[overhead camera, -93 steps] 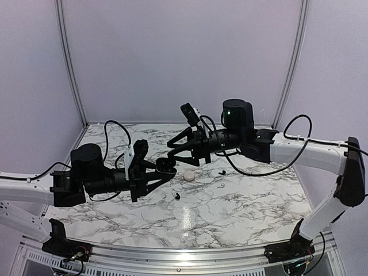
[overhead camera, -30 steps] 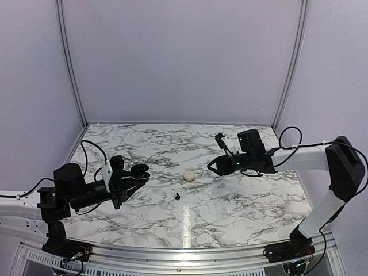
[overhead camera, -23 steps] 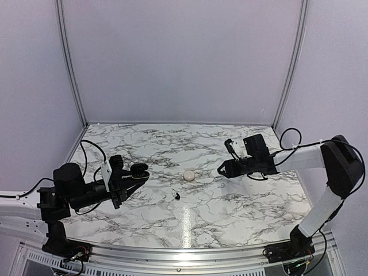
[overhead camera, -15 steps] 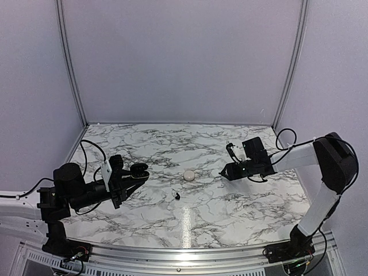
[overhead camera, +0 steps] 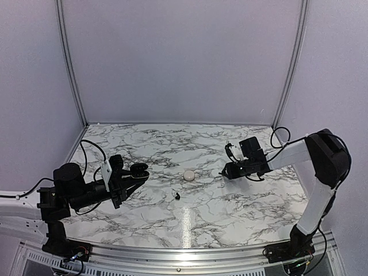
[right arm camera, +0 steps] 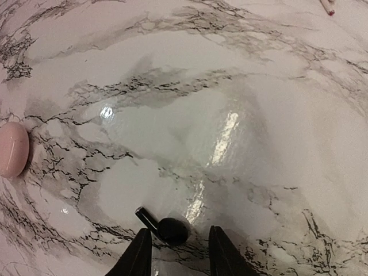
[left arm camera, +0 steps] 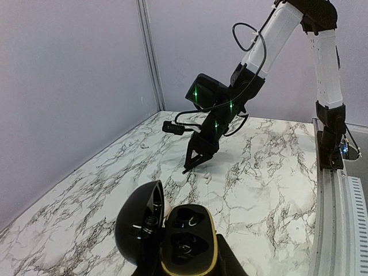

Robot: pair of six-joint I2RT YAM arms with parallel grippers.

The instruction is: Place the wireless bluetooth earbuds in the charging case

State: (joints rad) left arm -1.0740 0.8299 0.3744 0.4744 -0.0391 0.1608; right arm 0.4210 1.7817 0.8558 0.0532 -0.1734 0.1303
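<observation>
My left gripper (overhead camera: 130, 177) is shut on an open black charging case (overhead camera: 138, 170) with a gold rim, held above the table's left side. In the left wrist view the case (left arm camera: 185, 238) shows two dark hollows and its lid stands open to the left. One black earbud (overhead camera: 177, 196) lies on the marble in the middle. The other black earbud (right arm camera: 167, 229) lies between the open fingers of my right gripper (right arm camera: 179, 253), which is down at the table on the right (overhead camera: 225, 172).
A small cream rounded case (overhead camera: 188, 175), closed, lies in the table's middle; it looks pink at the left edge of the right wrist view (right arm camera: 12, 149). A tiny white earbud (left arm camera: 206, 177) lies near the right gripper. Side walls and a front rail bound the table.
Both arms have drawn back from the middle, the left with the black case. In the last second the right gripper has shifted right and lowered over the earbud; the left has stayed still.
</observation>
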